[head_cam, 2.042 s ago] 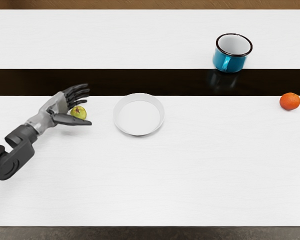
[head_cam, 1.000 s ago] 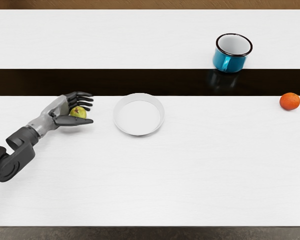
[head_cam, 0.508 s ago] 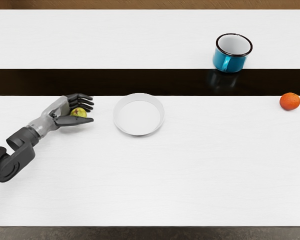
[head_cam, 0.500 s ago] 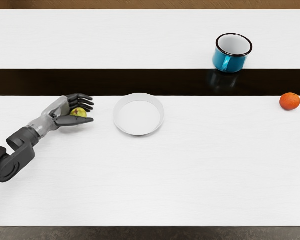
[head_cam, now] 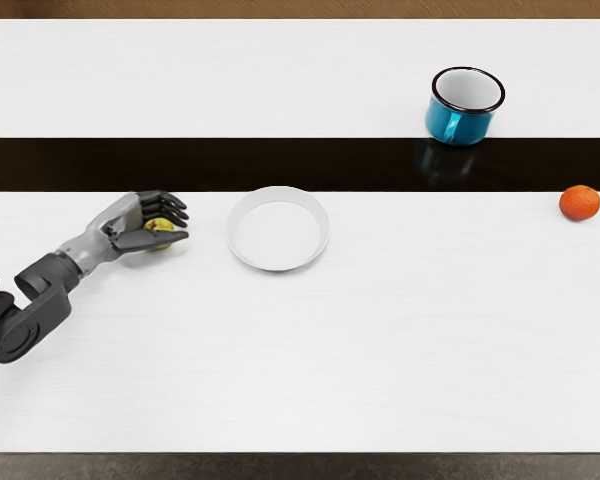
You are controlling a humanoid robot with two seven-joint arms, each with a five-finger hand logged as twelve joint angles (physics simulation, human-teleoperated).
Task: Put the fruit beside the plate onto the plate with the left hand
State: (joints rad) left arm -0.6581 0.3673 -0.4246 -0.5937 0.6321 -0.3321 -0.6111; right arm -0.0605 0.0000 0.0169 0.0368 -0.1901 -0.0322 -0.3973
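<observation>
Near the worktop's left edge, the left robot hand has drawn its spread fingers in around the green apple. It now holds it between fingers and thumb, with only a sliver of fruit showing. The apple sits low, seemingly not lifted, just left of the white plate, which is bare. The grasp looks made; lift and carry remain. An orange lies by the right edge.

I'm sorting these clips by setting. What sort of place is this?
Likely a simulated tabletop test scene, loosely kitchen-like: plain white table, a white plate, a blue mug and an orange laid out sparsely, and the robot's left hand closed on a green fruit.
</observation>
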